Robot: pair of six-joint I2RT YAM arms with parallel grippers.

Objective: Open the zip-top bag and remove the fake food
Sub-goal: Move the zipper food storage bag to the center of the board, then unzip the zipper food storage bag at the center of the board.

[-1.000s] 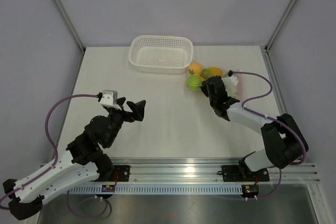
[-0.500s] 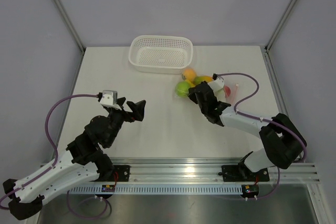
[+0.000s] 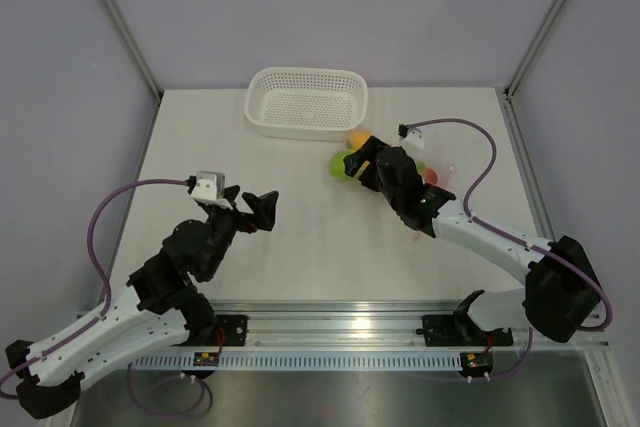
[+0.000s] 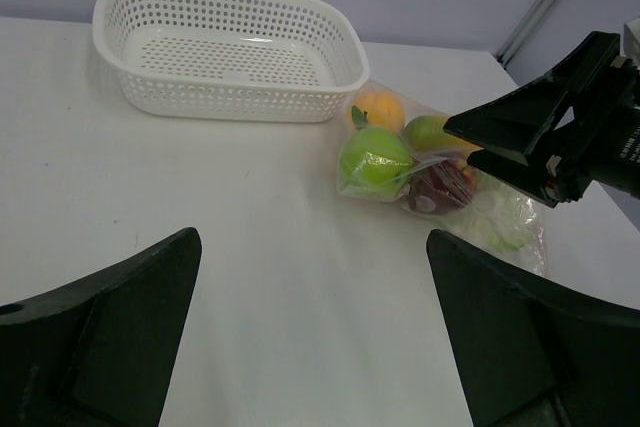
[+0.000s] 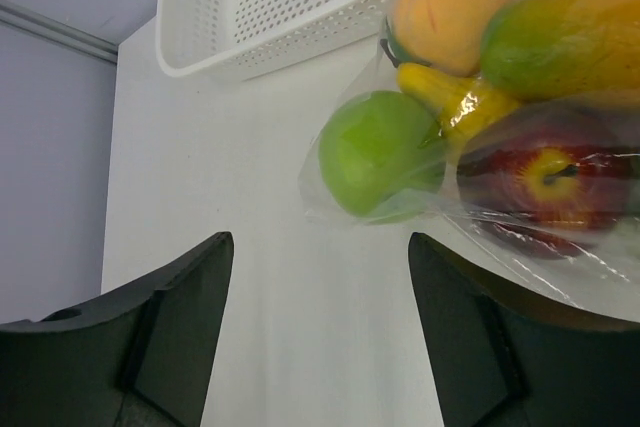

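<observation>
The clear zip-top bag [image 5: 520, 237] lies on the table just right of the basket, with the fake food inside it. A green apple [image 5: 378, 152] is at the bag's left end. An orange piece [image 5: 443, 7] and a yellow piece [image 5: 455, 97] lie behind it, and a dark red apple [image 5: 545, 177] lies to the right of it. My right gripper [image 5: 320, 242] hovers open just short of the green apple [image 3: 343, 163], holding nothing. My left gripper [image 4: 312, 242] stands open over bare table at mid-left, well away from the bag [image 4: 500, 217].
A white perforated basket [image 3: 262, 112] stands empty at the back centre, close to the bag's far end. Grey walls close off the table at the back and sides. The right arm [image 3: 480, 232] stretches over the table's right half.
My right gripper has gone from shut to open and has moved left and up. The bag with its fruit has slid a little to the left. The left arm has not moved.
</observation>
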